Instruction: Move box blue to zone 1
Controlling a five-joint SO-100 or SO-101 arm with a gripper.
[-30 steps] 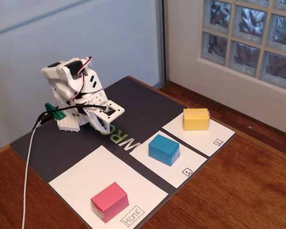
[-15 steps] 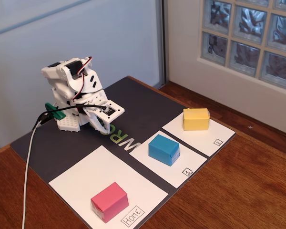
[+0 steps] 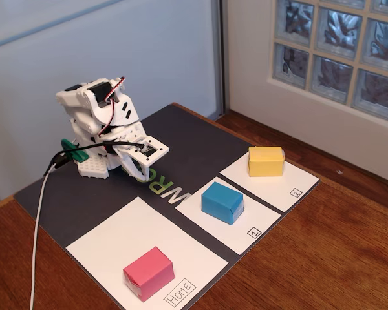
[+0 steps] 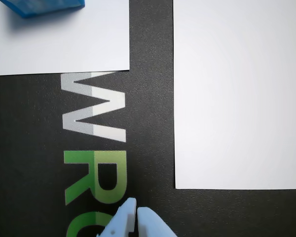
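Observation:
The blue box [image 3: 222,201] rests on the white zone 1 sheet [image 3: 265,210], whose corner carries a boxed "1". In the wrist view a corner of the blue box [image 4: 42,6] shows at the top left, on the zone 1 sheet [image 4: 64,44]. My gripper [image 3: 140,173] is folded back near the arm's base, well apart from the box. Seen from the wrist, the gripper [image 4: 136,211] is shut with nothing between its pale blue fingertips, low over the dark mat.
A yellow box [image 3: 266,161] stands on the sheet marked "2" [image 3: 297,181]. A pink box [image 3: 148,272] lies on the larger HOME sheet [image 3: 129,232], which also shows in the wrist view as the HOME sheet [image 4: 237,94]. All sit on a dark mat [image 3: 194,142] over a wooden table; a white cable [image 3: 37,239] trails left.

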